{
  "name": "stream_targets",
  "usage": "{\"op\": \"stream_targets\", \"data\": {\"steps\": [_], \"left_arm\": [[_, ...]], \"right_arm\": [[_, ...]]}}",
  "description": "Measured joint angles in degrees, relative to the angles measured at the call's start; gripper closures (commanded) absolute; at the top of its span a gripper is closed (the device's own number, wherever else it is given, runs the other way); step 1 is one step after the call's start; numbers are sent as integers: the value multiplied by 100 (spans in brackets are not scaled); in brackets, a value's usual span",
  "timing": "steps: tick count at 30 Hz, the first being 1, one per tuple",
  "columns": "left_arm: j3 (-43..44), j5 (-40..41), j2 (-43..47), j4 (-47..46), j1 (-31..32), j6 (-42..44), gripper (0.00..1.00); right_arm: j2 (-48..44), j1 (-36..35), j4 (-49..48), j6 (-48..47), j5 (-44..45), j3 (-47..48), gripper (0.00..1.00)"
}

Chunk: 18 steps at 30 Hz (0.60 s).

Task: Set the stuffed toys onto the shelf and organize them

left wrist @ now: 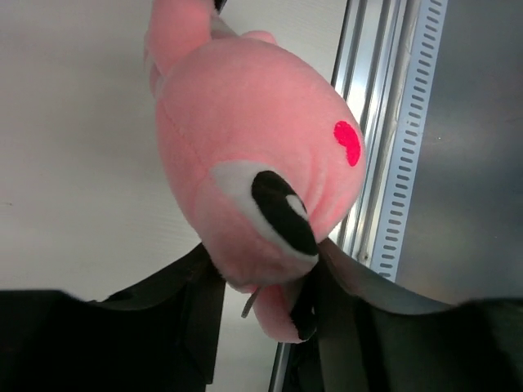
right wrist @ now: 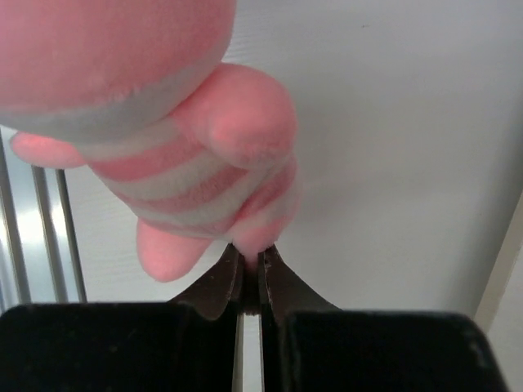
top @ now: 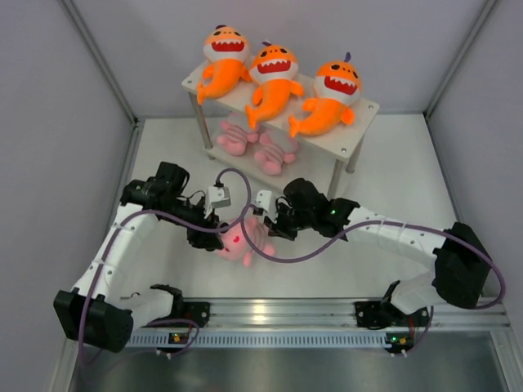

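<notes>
The white two-tier shelf with thin metal legs stands toward the far edge of the tabletop. Three orange shark-shaped plush toys with white faces and red toothy mouths sit in a row on its top tier. Two small pink striped plush toys lie side by side on the lower tier. By that count, five of the six toys are placed.

The last one, a third small pink striped plush toy, is not yet on the shelf. It is near the middle of the tabletop, in front of the shelf, between the two arms. It is held up clear of the surface.

The right gripper is pinched together on a thin tip at the toy's striped end. The left gripper has its jaws apart on either side of the toy's head end, with a small limb lying loose between them and bare tabletop showing in the gap. It looks like a hand-over, with the right arm taking the hold.

What seems to be left is carrying this toy to the lower tier, where the right part beside the other two pink toys looks free, and setting it in line with them.
</notes>
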<state>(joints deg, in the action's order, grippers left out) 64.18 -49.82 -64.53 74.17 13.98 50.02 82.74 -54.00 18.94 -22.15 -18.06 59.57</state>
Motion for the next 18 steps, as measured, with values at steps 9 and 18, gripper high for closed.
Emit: {"op": "stream_targets", "data": {"steps": [9,18], "left_arm": [[280,944,-50,-133,-7,-619,11],[411,2492,664,-605,-72,-1508,9]], "right_arm": [[-894,0,-374,2208,640,-874,100],[-1545,11,-627,4885,1602,-1685,100]]}}
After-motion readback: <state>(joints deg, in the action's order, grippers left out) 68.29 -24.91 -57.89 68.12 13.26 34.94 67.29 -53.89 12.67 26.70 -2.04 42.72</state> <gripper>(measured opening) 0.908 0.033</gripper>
